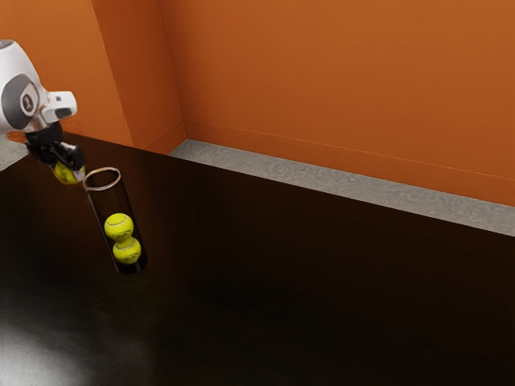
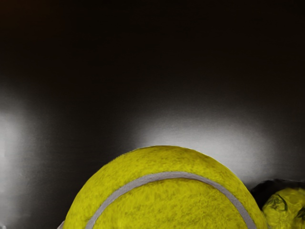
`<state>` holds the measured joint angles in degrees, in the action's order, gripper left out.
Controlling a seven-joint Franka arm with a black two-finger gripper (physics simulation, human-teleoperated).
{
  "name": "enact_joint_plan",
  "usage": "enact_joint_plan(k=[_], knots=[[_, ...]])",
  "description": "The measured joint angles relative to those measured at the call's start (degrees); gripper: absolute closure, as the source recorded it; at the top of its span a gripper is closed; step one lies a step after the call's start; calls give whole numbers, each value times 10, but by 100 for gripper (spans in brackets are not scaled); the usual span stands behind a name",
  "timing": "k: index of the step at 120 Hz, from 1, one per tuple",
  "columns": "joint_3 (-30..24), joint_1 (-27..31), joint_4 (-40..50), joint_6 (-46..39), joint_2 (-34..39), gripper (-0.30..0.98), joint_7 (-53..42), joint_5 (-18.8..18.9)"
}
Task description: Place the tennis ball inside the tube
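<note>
The tennis ball (image 1: 67,172) is held between my fingers (image 1: 76,155), off the bench (image 1: 322,281) and just beside the open end of the tube (image 1: 101,201), outside it. The ball is round; its orientation reads from the pale seam, which curves in a broad arc across the side facing the wrist camera. The tube is transparent and stands upright on the bench, long axis vertical, with the open end and its pale rim (image 1: 119,171) facing up. Two balls are stacked inside along that axis: the lower ball (image 1: 126,250) at the base, the upper ball (image 1: 119,225) resting on it, with the upper part of the tube above them. My arm (image 1: 16,88) enters from the exterior view's left. The hand (image 1: 44,133) is raised above the bench, directed downward and tilted, with the finger end inclined toward the exterior view's right, that is, toward the tube. In the wrist view, the held ball is close to the camera, and the tube's mouth is near it, with yellow visible inside. Beyond the bench are a strip of grey floor (image 1: 265,166) and an orange wall (image 1: 338,72).
</note>
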<state>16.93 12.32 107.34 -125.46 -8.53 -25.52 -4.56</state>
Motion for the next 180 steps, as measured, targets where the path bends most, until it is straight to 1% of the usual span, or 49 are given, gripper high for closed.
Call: enact_joint_plan(k=[22, 39, 62, 92, 124, 136, 148, 172, 180], knots=[[-11, -22, -57, 54, 62, 40, 37, 51], [-15, -62, -54, 97, 99, 39, 79, 67], [-15, -102, -26, 127, 116, 38, 134, 68], [-15, -83, 16, 140, 126, 37, 189, 64], [-16, -102, 28, 141, 126, 36, 234, 56], [-15, -100, 31, 141, 126, 24, 246, 49], [-15, -97, 33, 142, 126, 15, 256, 45], [-15, -94, 29, 144, 142, 6, 269, 42], [-29, -90, 6, 155, 144, 4, 273, 42]])
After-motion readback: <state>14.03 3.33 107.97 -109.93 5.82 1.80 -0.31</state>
